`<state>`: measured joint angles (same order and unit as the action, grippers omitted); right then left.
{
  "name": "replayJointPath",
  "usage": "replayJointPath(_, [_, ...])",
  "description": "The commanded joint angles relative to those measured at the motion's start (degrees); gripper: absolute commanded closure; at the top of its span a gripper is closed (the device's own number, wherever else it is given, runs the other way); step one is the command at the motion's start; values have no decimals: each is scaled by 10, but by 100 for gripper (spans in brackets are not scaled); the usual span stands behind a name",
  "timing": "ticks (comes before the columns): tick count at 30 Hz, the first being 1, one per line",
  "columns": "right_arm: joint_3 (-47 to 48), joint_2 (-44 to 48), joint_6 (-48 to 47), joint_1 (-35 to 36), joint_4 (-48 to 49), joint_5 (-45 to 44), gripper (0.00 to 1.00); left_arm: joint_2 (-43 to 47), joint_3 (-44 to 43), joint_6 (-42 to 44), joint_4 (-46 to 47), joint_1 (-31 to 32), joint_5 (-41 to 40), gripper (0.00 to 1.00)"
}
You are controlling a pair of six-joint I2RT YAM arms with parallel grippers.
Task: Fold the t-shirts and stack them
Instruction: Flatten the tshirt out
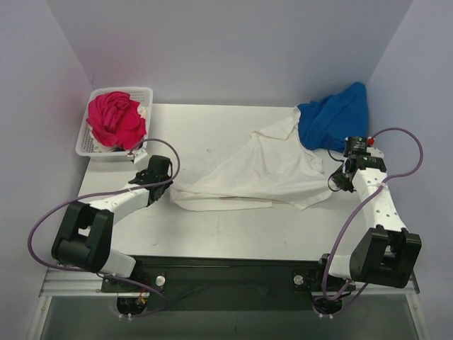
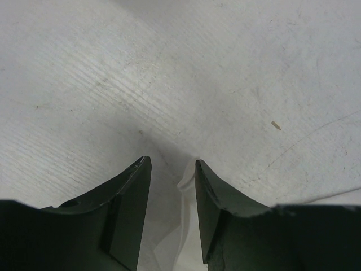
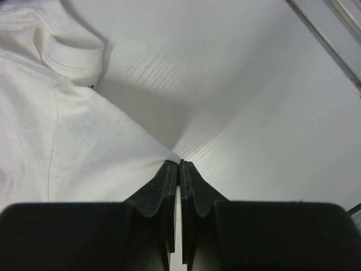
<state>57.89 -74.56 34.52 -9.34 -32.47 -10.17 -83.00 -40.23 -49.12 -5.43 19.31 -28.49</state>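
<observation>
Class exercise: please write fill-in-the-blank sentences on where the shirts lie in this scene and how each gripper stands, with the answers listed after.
1. The white plastic lattice basket holds a crumpled cloth shirt coloured ____.
2. The bunched bright blue cloth t-shirt lies at the far ____ corner of the white table.
3. The right gripper is ____ on an edge of the large white cloth t-shirt.
4. The left gripper stands ____, with white cloth between its fingers.

Answers: magenta-pink; right; shut; open.

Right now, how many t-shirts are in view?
3: a white t-shirt spread mid-table, a blue t-shirt bunched at the back right, a magenta t-shirt heaped in the basket. White cloth beside it may be another, mostly hidden.
</observation>
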Motion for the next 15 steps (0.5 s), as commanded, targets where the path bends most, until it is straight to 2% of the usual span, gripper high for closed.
replayJointPath(1, [10,7,1,-3,-23,-21,100,-8,-27,-6,27,-6,14,53])
replayJointPath(10, [5,-4,3,-3,-22,-15,100,21,-21,-19,2,-5,48,53])
replayJointPath(15, [5,-6,2,-2,-22,-13,100,4,-26,-26,-3,-6,69,53])
